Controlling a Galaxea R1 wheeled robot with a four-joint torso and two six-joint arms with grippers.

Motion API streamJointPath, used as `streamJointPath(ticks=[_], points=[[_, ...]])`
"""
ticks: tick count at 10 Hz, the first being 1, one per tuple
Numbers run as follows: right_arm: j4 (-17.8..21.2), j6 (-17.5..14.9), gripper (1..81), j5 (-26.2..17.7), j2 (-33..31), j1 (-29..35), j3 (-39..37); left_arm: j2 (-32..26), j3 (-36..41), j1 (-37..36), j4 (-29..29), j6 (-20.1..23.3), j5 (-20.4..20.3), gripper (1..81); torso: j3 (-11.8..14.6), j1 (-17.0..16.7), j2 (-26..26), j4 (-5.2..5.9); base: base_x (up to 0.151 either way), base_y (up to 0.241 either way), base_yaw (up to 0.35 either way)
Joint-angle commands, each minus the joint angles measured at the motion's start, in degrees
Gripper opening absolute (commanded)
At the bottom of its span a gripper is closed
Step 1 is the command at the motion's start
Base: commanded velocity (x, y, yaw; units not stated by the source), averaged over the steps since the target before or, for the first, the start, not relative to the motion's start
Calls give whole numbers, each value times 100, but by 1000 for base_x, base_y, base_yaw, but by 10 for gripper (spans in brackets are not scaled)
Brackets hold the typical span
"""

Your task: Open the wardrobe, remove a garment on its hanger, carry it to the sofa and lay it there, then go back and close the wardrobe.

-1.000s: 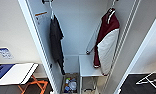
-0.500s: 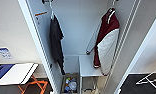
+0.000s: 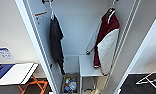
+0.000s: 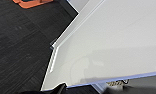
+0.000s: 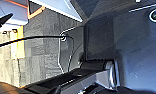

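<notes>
The wardrobe (image 3: 76,37) stands open in the head view, its white doors swung wide to either side, so the first step looks done. Inside, on the right, the jacket (image 3: 107,42) hangs from the rail on its hanger (image 3: 111,10), maroon body and collar uppermost, one white sleeve falling down the front, its lower edge level with the white shelf (image 3: 87,66) beside it. On the left, well apart from it, a dark shirt (image 3: 56,43) hangs on a hanger of its own; that one is not wanted. A box of small items (image 3: 69,85) sits on the wardrobe floor, and a white tabletop (image 3: 16,73) on orange legs stands outside to the left. The left wrist view looks along a broad white door panel (image 4: 111,42) above dark carpet (image 4: 19,50); the right wrist view takes in carpet and dark parts of the robot. Neither tool can be made out well enough to say how far it is open or whether it has anything in it; I cannot tell. As for handling, the jacket is likely soft, fairly bulky and floppy, so gripping the cloth would let it sag and slide. The hanger is thin and stiff, and the sound place to take hold seems to be its neck just below the hook, lifting up to clear the rail.
</notes>
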Motion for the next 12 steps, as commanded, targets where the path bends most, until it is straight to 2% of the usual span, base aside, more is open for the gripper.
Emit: streamJointPath(ticks=[1, 3, 4, 5, 7, 9, 12], points=[[56, -15, 811, -321, -82, 267, 201, -188, -47, -216, -267, -4, -110, 811, 0, 0, 0, 0, 0, 0, 0], [47, -15, 811, -339, -108, 275, 280, -275, -38, -24, -591, -4, -109, 811, 0, 0, 0, 0, 0, 0, 0], [30, -15, 811, -339, -82, 276, 263, -303, -21, 47, -602, -4, -109, 811, 0, 0, 0, 0, 0, 0, 0], [21, -15, 811, -347, -56, 276, 263, -303, -4, 109, -368, 74, -118, 811, 0, 0, 0, 0, 0, 0, 0], [12, -15, 811, -347, -20, 276, 201, -303, 207, 188, 1231, 128, -136, 811, 0, 0, 0, 0, 0, 0, 0], [12, -15, 811, -347, 14, 285, 166, -521, 793, 180, 2549, 120, -127, 811, 0, 0, 0, 0, 0, 0, 0], [-5, -24, 811, -365, 216, 285, -80, -874, 1622, 83, 3765, 111, -118, 811, 0, -2, -2, 0, 0, 0, 0]])
